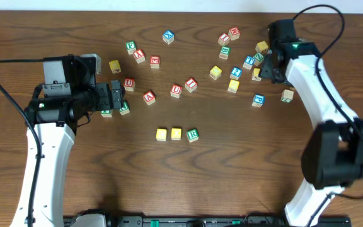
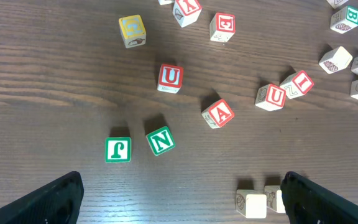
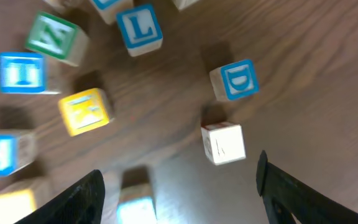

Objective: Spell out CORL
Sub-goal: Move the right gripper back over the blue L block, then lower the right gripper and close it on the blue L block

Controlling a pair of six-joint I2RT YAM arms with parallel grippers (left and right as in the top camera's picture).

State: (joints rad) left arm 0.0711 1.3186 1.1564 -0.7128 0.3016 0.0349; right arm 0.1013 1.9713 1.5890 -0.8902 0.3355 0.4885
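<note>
While left fingers [image 2: 48, 199] and right fingers [image 3: 297, 193] gape wide, the yellow-yellow-R row [image 1: 176, 133] runs left-right; L cube [image 3: 140, 28] sits apart.

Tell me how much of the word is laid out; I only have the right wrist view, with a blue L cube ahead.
Observer: Three cubes stand in a row mid-table: a yellow cube, a second yellow cube, then the green R cube.
Operator: And the left tool?
Observer: The left tool is open and empty, near a green J cube and a green N cube.
</note>
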